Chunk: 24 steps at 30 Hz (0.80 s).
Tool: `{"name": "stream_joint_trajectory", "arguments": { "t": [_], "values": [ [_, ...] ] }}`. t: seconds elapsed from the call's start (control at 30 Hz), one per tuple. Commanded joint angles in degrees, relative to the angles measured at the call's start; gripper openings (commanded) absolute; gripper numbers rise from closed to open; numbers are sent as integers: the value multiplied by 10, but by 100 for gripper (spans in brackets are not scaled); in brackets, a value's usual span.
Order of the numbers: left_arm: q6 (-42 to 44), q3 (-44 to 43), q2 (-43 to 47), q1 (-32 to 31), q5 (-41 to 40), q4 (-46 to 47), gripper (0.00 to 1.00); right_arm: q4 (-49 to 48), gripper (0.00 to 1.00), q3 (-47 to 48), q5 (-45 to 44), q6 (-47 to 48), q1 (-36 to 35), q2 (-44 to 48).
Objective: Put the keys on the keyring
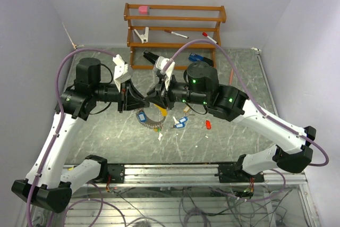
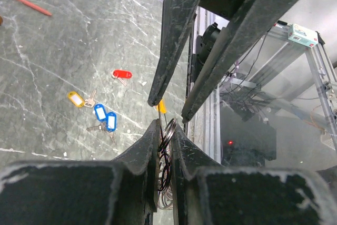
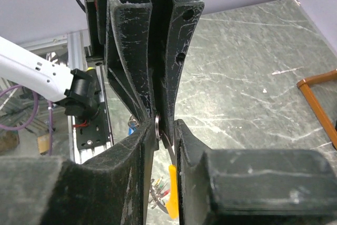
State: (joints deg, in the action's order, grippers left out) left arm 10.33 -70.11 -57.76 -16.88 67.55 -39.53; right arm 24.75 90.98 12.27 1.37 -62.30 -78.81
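Observation:
My left gripper [image 1: 142, 99] is shut on the keyring [image 2: 169, 130], a thin wire loop pinched edge-on between its fingers. The loop hangs below with several coloured tags [image 1: 147, 119]. My right gripper [image 1: 158, 95] meets it tip to tip. It is part open around the small ring [image 3: 158, 125] of a key with a yellow tag [image 3: 172, 198], which hangs down and also shows in the left wrist view [image 2: 161, 106]. Loose on the table lie keys with a red tag [image 2: 122, 74], a yellow tag [image 2: 76, 98] and two blue tags [image 2: 105, 117]; the blue pair [image 1: 181, 122] and the red one [image 1: 208, 124] show from the top.
A wooden rack [image 1: 175, 25] stands at the back with a pink block, a white clip, marker pens and a blue stapler [image 1: 195, 57]. A red pen [image 2: 29, 3] lies on the table. The metal rail [image 1: 170, 173] runs along the near edge.

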Motion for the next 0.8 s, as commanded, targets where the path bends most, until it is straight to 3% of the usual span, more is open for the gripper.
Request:
{"name": "stream_joint_trajectory", "arguments": {
  "t": [0.0, 0.13, 0.4, 0.57, 0.67, 0.77],
  "values": [
    [32, -32, 10, -3, 36, -21, 7, 3, 22, 11, 9, 3, 4, 2],
    [41, -44, 7, -3, 41, -29, 7, -1, 29, 0, 18, -3, 4, 12],
    [38, -46, 3, -3, 47, -25, 7, 5, 27, 1, 31, -6, 4, 7],
    [33, -53, 2, -4, 47, -22, 7, 10, 18, 2, 39, -6, 4, 0],
    [37, -55, 1, -3, 44, -27, 7, 8, 0, 0, 38, -7, 4, 2],
    [36, -54, 1, -3, 42, -25, 7, -3, 0, -9, 34, -9, 5, 12]
  ]
}}
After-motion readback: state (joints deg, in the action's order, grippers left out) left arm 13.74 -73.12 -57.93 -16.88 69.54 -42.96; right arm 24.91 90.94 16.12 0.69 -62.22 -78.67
